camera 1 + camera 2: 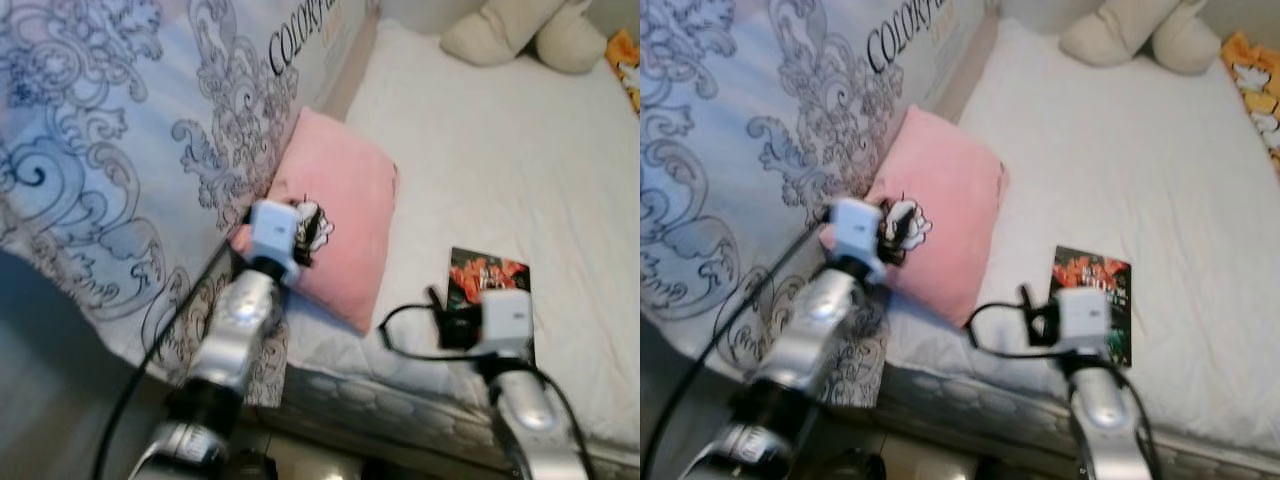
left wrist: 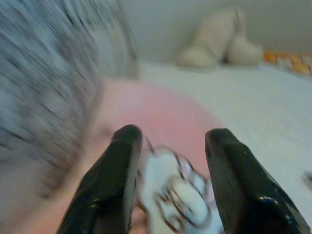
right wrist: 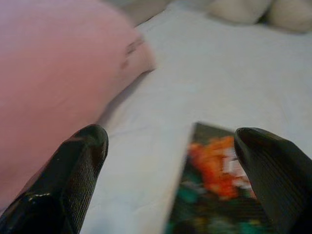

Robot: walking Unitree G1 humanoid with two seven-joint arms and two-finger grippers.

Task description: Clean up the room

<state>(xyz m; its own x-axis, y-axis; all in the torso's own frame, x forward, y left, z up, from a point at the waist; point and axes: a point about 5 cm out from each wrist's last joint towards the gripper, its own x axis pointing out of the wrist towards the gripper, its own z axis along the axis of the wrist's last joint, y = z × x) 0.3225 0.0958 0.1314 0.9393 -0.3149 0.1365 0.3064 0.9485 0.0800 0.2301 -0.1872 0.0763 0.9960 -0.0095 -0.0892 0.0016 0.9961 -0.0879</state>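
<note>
Left eye view: a bed with a white sheet (image 1: 500,160), a pink pillow (image 1: 340,215) lying near its front edge beside a patterned grey-blue duvet (image 1: 110,150). The left gripper (image 1: 300,232) sits over the pillow's printed emblem (image 1: 315,225); the right gripper (image 1: 455,320) hovers at the near edge of a dark book (image 1: 490,275) with a red-orange cover, flat on the sheet just beside the pillow. A cream plush toy (image 1: 520,30) rests at the far end, an orange item (image 1: 625,60) at the corner. Right eye view: same layout; black lettering on the duvet reads "COLORF…", the rest cut off or folded. Left wrist view: fingers (image 2: 109,185) apart, straddling the white emblem; picture blurred, contact with the fabric cannot be confirmed. Right wrist view: fingers (image 3: 73,170) wide apart, book cover between them and ahead; its print too blurred to read. Judgement: step in hand looks like taking up the pillow and book. To do it well, press the left fingers into the fabric to pinch a fold, and slide one right finger under the book's edge before closing.
</note>
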